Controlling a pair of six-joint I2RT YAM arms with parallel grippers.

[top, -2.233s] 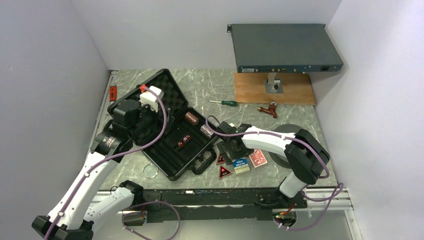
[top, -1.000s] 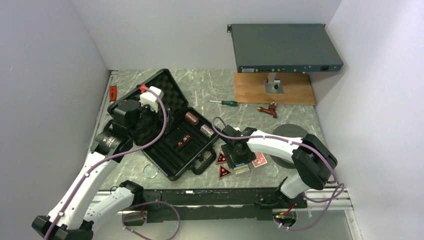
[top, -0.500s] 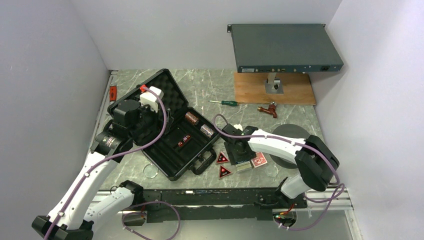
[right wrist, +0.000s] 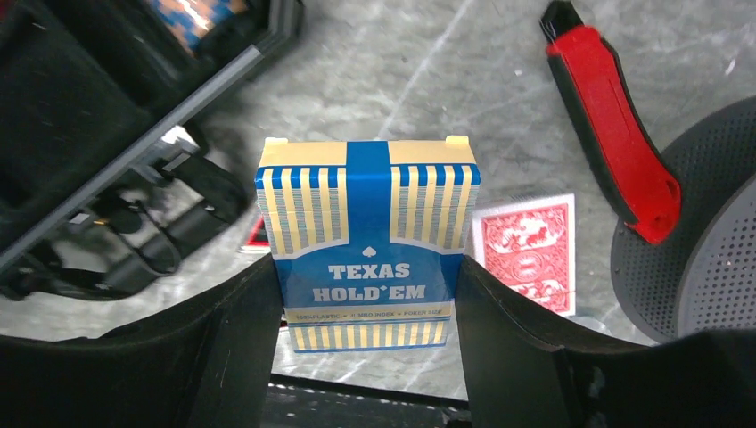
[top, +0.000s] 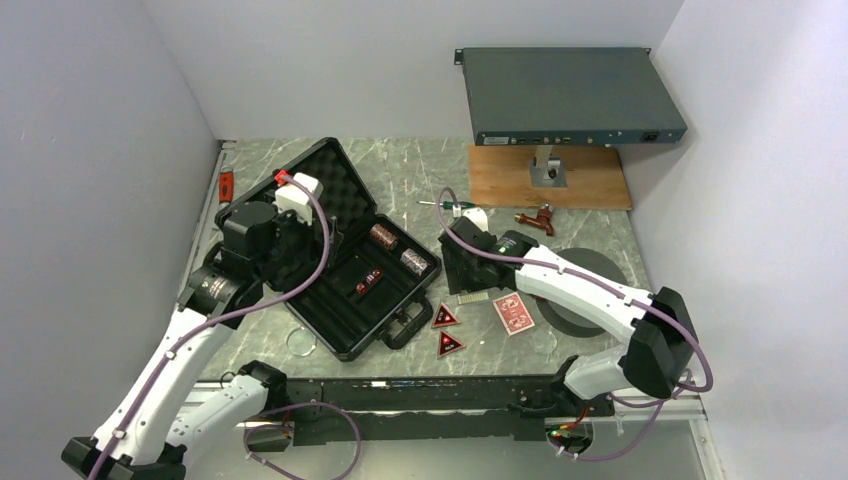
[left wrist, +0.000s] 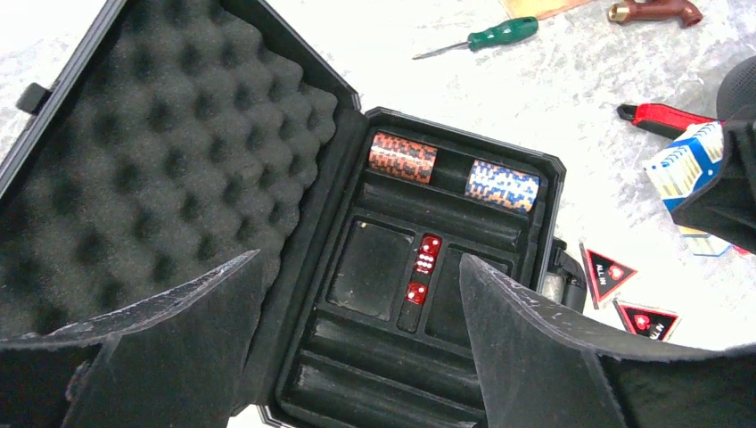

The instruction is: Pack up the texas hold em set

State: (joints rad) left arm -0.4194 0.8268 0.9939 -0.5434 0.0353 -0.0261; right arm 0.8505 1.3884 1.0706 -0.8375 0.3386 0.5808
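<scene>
The blue deck (right wrist: 367, 245), clamped by its sides in the right gripper (right wrist: 367, 299), hangs over bare table (right wrist: 464, 62) just off the right edge of the case (top: 330, 190), near the red deck (right wrist: 526, 250), its arm (top: 580, 285) stretched leftward, while the left gripper (left wrist: 358, 263) gapes above the open case.

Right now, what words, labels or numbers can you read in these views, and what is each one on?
"TEXAS HOLD'EM": on the front of the blue card deck.
Fine print under that title on the same deck: too small to read with certainty.
"ALL IN": on the red-and-black triangle token beside the case.
Lettering on the second triangle token: blurred, not readable.
Front panel markings on the grey box: too small to read.
</scene>
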